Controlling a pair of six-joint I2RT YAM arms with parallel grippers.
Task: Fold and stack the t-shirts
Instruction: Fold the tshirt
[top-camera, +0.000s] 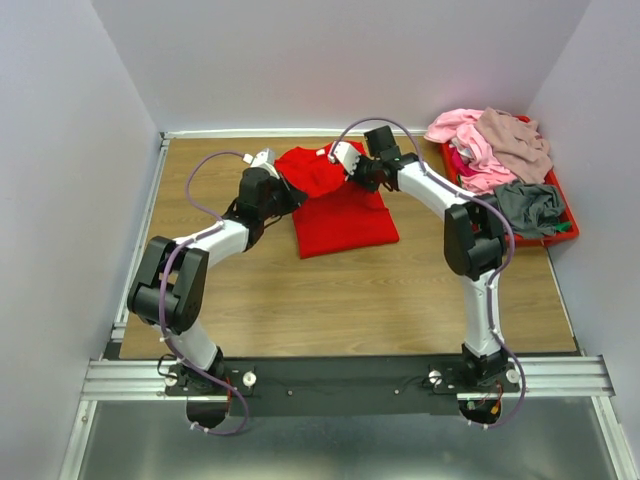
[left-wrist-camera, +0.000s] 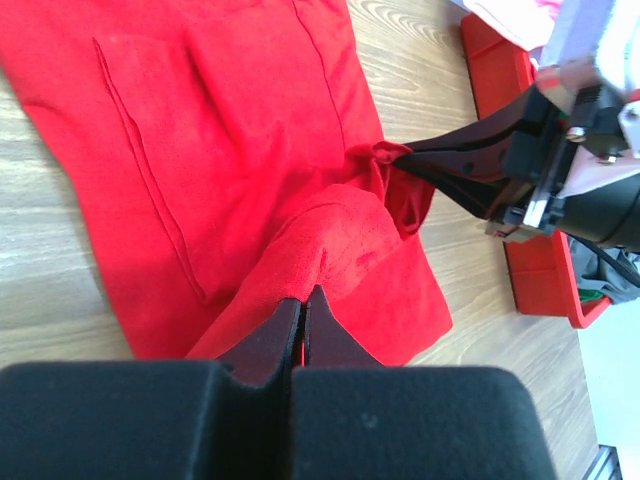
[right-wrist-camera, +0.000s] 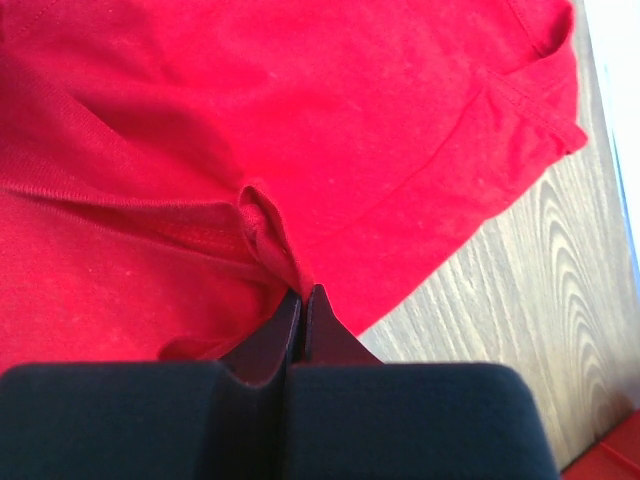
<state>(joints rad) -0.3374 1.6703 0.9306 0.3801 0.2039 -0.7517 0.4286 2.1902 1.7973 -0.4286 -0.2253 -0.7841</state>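
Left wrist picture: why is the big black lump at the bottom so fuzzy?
Left wrist view: that lump is the left pincer, too near the lens to focus; the bright red fabric t-shirt is sharp. Right wrist view: the right pincer blurs likewise. Top external view: evenly lit.

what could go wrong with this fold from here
1. The left gripper and right gripper each pinch only a small bunch of the red t-shirt; it may slip out mid-fold.
2. Fabric is puckered at both pinches, so the fold may land creased.
3. The grippers sit close together and might collide.
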